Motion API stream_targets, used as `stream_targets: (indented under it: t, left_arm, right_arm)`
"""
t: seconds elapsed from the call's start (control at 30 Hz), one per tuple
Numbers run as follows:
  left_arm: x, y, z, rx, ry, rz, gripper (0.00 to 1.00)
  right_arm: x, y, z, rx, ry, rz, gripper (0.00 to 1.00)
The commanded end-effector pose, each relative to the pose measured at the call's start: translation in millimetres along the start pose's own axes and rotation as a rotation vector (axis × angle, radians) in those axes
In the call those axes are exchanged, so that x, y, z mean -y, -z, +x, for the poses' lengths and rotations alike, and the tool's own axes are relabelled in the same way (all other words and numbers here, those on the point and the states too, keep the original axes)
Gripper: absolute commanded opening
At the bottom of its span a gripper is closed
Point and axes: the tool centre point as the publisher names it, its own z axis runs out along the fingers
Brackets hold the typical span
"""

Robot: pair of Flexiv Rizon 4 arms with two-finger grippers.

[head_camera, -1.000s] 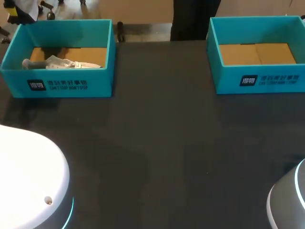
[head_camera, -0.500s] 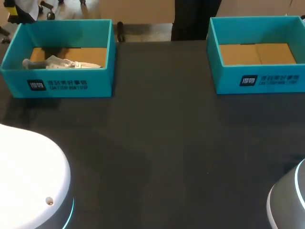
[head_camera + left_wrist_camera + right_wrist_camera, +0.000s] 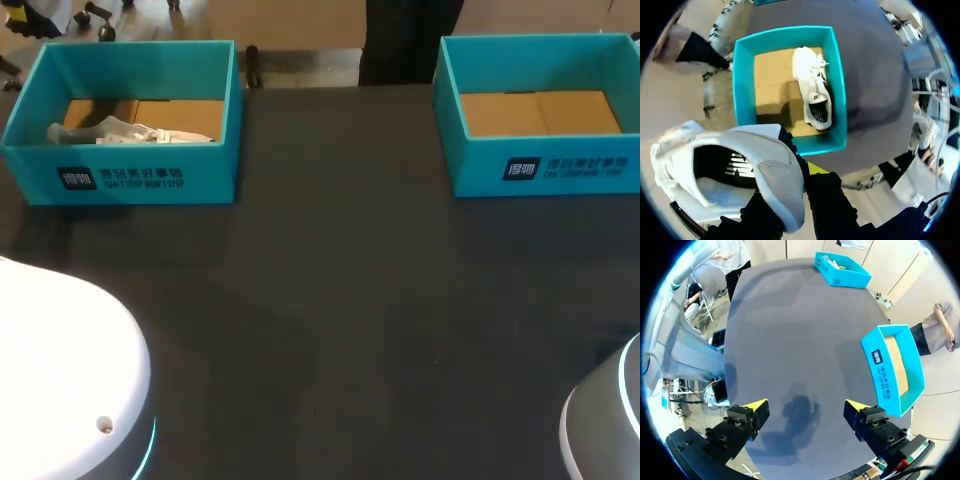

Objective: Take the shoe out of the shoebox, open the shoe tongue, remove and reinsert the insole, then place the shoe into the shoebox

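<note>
Left gripper (image 3: 790,186) is clamping a shoe (image 3: 765,161) over a box (image 3: 785,32) holding another shoe (image 3: 811,80); right gripper (image 3: 806,408) is hanging spread above the table (image 3: 790,330).

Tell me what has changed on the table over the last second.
Almost nothing. In the head view the left arm's white housing edged slightly toward the table's middle. The left shoebox, the shoe inside it and the right shoebox stayed put. Nothing was visibly taken or released. The left pincer grips a second shoe and the right pincer is open, but there are no earlier wrist views to compare.
</note>
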Motion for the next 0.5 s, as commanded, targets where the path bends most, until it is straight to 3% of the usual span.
stream_targets:
  t: [0.03, 0.33, 0.5]
  left_arm:
    - [-8.3, -3.6, -1.2, -0.003, -0.178, 0.030, 0.00]
    - [-13.2, -6.5, -2.9, -0.120, -0.704, -0.118, 0.00]
    - [-19.3, -3.1, -3.9, -0.071, -1.028, -0.143, 0.00]
  right_arm:
    - [-0.5, -0.6, -1.6, -0.003, -0.001, 0.002, 1.00]
    - [-0.5, -0.6, -1.6, -0.003, -0.001, 0.002, 1.00]
    - [-0.5, -0.6, -1.6, -0.003, -0.001, 0.002, 1.00]
